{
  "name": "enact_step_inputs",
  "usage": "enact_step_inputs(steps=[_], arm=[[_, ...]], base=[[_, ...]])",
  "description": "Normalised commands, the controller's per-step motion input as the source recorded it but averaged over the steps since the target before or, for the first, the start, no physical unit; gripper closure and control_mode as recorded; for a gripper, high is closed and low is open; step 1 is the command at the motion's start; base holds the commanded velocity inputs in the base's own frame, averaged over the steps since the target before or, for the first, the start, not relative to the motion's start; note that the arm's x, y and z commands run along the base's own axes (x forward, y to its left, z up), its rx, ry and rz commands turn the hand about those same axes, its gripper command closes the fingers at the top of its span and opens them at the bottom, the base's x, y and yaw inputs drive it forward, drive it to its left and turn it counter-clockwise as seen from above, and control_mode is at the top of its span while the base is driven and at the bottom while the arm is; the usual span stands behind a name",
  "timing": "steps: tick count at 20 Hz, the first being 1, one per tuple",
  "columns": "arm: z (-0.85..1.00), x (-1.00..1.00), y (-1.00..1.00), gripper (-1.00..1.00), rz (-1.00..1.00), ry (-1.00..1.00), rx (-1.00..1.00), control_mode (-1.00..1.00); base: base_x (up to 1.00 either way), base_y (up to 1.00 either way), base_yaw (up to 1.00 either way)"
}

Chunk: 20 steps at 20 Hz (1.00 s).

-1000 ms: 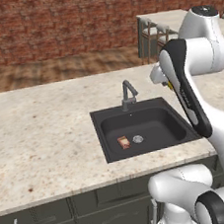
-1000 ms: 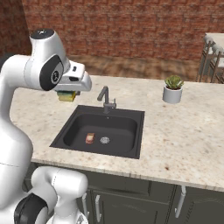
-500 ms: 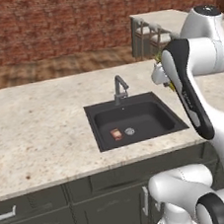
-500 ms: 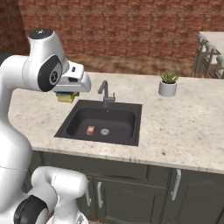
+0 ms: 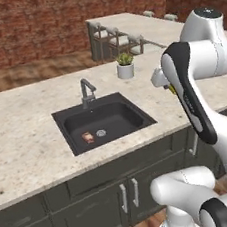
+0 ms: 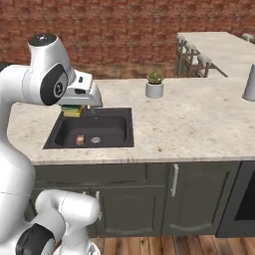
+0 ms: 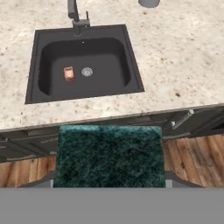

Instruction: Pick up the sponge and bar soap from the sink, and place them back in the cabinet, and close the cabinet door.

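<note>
My gripper [image 6: 73, 106] hangs above the counter's front edge, shut on the sponge [image 6: 72, 112], a yellow block. Its dark green face [image 7: 109, 155] fills the lower middle of the hand view, and a sliver of yellow [image 5: 172, 89] peeks out beside the arm. The orange-brown bar soap [image 5: 88, 136] [image 6: 79, 140] [image 7: 69, 73] lies flat on the floor of the dark sink [image 5: 117, 116] [image 6: 112, 130] [image 7: 109, 65], just left of the drain [image 7: 87, 71]. The cabinet and the cabinet door are out of view.
A grey faucet [image 5: 86, 91] [image 7: 74, 15] stands behind the basin. A small potted plant [image 5: 125, 66] [image 6: 155, 84] sits on the speckled counter to the right. Low cabinet doors [image 6: 172, 194] run beneath, with a dark appliance [image 6: 244, 199] at the right. Stools [image 5: 114, 40] line the far counter.
The whole scene has slid leftward in both base views, so the base has moved. The sponge stays in my shut gripper and the soap lies where it was in the sink.
</note>
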Motion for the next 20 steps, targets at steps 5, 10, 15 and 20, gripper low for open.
enact_step_inputs(steps=[5, 10, 15, 20], arm=[[0.0, 0.0, 0.0, 1.0, 0.0, 0.0, 0.0, 1.0], [0.0, 0.0, 0.0, 1.0, 0.0, 0.0, 0.0, 1.0], [0.0, 0.0, 0.0, 1.0, 0.0, 0.0, 0.0, 1.0], [0.0, 0.0, 0.0, 1.0, 0.0, 0.0, 0.0, 1.0]], base=[[-0.13, -0.09, -0.65], [-0.06, -0.21, -0.67], [0.0, -0.26, -0.66], [0.0, -0.28, -0.69]])
